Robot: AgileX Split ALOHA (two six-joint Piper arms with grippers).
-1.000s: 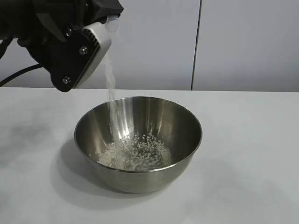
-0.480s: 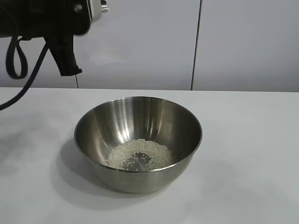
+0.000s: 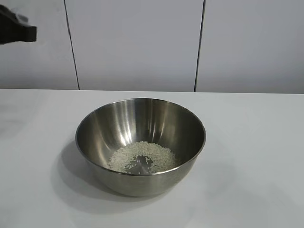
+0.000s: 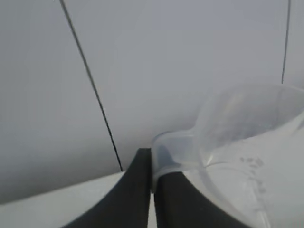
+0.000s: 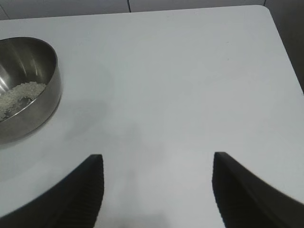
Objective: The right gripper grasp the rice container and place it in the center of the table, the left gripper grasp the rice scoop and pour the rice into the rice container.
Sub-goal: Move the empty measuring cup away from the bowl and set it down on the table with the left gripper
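The rice container, a large steel bowl, stands on the white table near its middle. A loose heap of rice lies on its bottom. The rice scoop, a clear plastic cup, is held by its handle in my left gripper, whose fingers are shut on it. In the exterior view only a black part of the left arm shows at the upper left edge, well away from the bowl. My right gripper hangs open over bare table, apart from the rice container with its rice.
A pale panelled wall with dark vertical seams stands behind the table. The table's far corner and edge show in the right wrist view, with a dark gap beyond.
The left arm with the scoop has swung to the left, away from above the bowl. The falling stream of rice has ended and the heap lies still.
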